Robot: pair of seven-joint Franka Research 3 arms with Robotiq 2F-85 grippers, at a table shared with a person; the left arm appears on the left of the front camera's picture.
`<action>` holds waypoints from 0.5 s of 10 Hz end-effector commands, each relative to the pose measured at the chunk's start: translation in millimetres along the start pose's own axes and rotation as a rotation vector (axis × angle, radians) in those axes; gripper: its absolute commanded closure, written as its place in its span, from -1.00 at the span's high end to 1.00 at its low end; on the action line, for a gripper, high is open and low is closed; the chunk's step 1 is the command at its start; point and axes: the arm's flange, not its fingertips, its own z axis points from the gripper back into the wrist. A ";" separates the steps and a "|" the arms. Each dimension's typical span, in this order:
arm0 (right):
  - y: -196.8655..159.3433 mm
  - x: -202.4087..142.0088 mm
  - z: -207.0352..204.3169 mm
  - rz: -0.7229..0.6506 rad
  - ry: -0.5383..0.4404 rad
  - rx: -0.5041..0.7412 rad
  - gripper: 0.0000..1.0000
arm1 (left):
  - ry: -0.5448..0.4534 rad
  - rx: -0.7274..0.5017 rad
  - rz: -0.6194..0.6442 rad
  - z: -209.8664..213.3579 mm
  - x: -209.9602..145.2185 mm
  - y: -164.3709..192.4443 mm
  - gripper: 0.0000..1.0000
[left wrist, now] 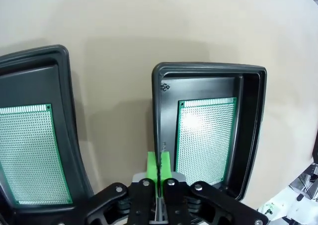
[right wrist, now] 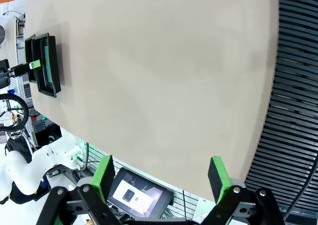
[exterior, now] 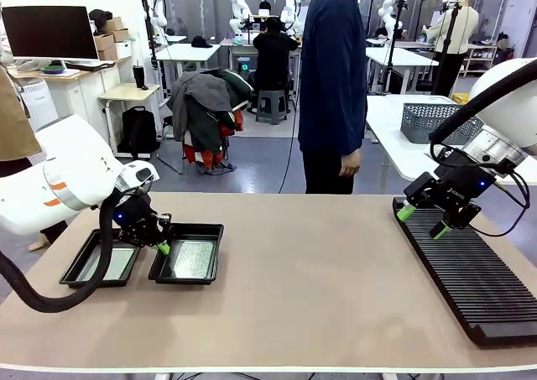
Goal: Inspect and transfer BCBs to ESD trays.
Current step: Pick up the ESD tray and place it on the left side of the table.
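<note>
Left hand [left wrist: 158, 165] closed on a tray's [left wrist: 158, 115] rim; right hand [right wrist: 160, 178] spread above the rack [right wrist: 295, 86]

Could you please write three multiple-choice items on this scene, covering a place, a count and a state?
1. Where does the slotted rack lie?
A. on the robot's right side of the table
B. between the trays
C. on the floor

2. How many black trays hold a green board?
A. none
B. one
C. two

3. How does the left gripper stand?
A. wide open
B. shut on a tray's rim
C. clamped on a board

Answers: 1 A, it lies under the right gripper. 2 C, the left tray and the right tray each hold a board. 3 B, its green pads pinch a tray's rim between them.
</note>
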 end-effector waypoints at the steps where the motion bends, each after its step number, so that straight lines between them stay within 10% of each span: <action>1: 0.6 2.3 -2.1 -0.021 -0.015 -0.005 1.00 | -0.017 0.010 0.000 -7.0 -1.9 13.1 -0.94; 5: 0.6 2.3 -2.1 -0.021 -0.015 -0.005 1.00 | -0.019 0.063 0.040 -13.8 2.6 19.2 -0.94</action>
